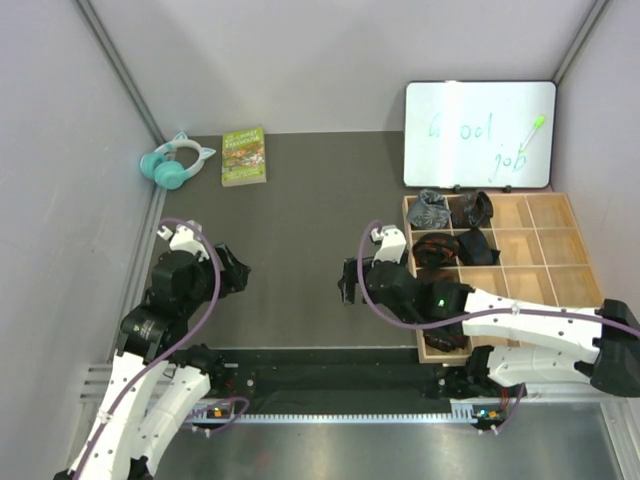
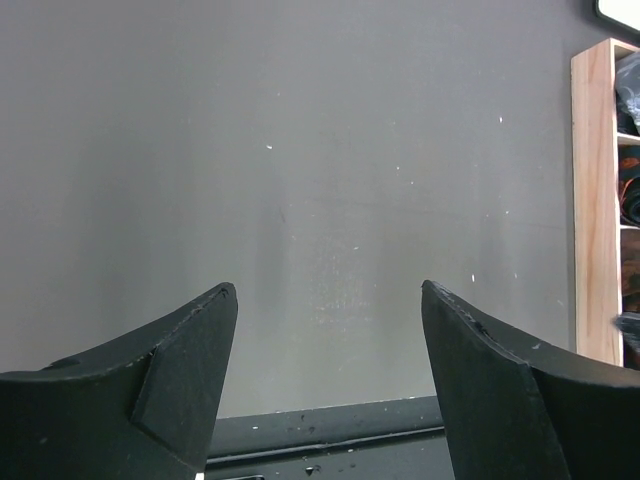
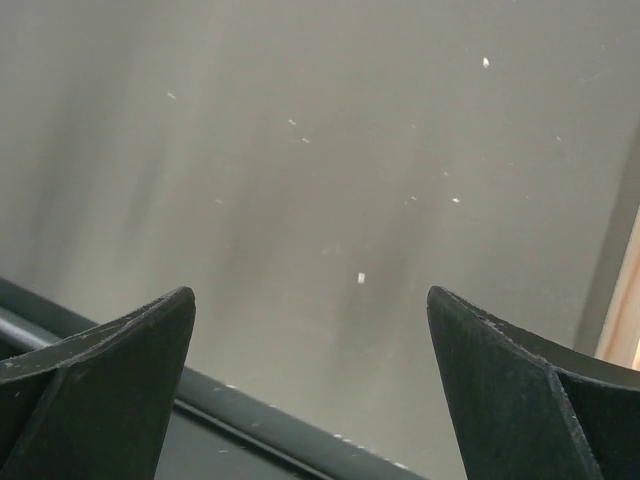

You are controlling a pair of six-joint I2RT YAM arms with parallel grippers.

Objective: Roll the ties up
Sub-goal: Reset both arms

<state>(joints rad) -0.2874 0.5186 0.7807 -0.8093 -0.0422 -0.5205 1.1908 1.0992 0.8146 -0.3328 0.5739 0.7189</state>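
"Gaping wide, that left arm's black two-finger gripper (image 1: 240, 272). Nothing sits between its jaws, only bare dark grey desk (image 1: 300, 205) below it, close to the desk's left edge."

"And the right arm's black two-finger gripper (image 1: 346, 284)?"

"Spread fully apart too, and just as empty. It hangs over the middle of the desk, towards the near edge, with its fingers pointing left at the other one. The two are well apart."

"So where are the ties?"

"All rolled up in the pale wooden compartment tray (image 1: 560, 205) along the desk's right edge. The right arm lies across the tray's near-left corner. The far-left compartment holds a grey patterned fabric roll (image 1: 430, 209), and a dark brown fabric roll (image 1: 473, 208) is in the one beside it. In the next row towards us there's a black fabric roll with orange-red blotches (image 1: 432, 248) on the left. Next to that is a very dark fabric roll (image 1: 477, 247), though I can't tell its true colour."

"Anything else on there?"

"A white board with green 'Good job' handwriting (image 1: 480, 135) stands at the far edge behind the tray. A green marker pen (image 1: 538, 123) is on it near its upper right corner. Towards the far-left corner a green paperback book (image 1: 243, 155) lies flat, with teal cat-ear headphones (image 1: 175, 162) just beside it."
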